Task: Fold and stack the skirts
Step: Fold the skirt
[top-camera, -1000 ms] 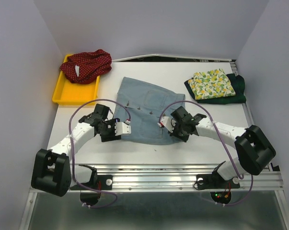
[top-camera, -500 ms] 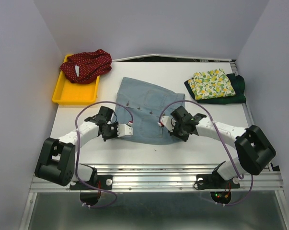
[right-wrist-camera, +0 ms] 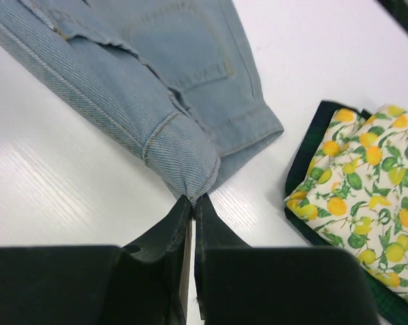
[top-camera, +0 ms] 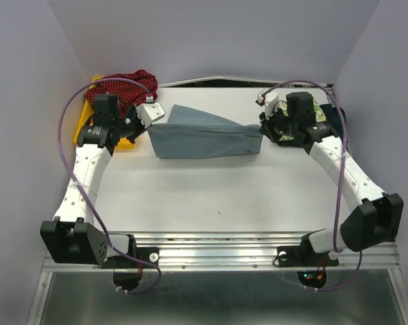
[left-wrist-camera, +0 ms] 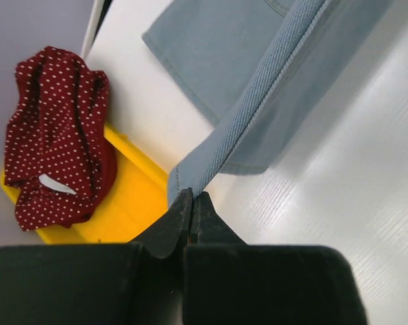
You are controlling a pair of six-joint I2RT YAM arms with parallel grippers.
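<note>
Top: we note the denim skirt (top-camera: pixel 204 133) doubled on the table (top-camera: pixel 210 196), strung between left hand (top-camera: pixel 151 112) and right hand (top-camera: pixel 266 127). Left wrist: the hand clamps its corner, red dotted skirt (left-wrist-camera: pixel 55 128) nearby. Right wrist: likewise clamped, lemon-print skirt (right-wrist-camera: pixel 359 183) beside.

A white table (top-camera: pixel 210 196) with a faintly ribbed, glossy top stands enclosed by plain pale lavender walls: back wall (top-camera: pixel 217 34), left wall (top-camera: pixel 21 122) and right wall (top-camera: pixel 393 88). An aluminium rail (top-camera: pixel 224 245) runs along its near edge, a dull grey surface (top-camera: pixel 217 298) below it. The light is soft and even, with faint shadows
</note>
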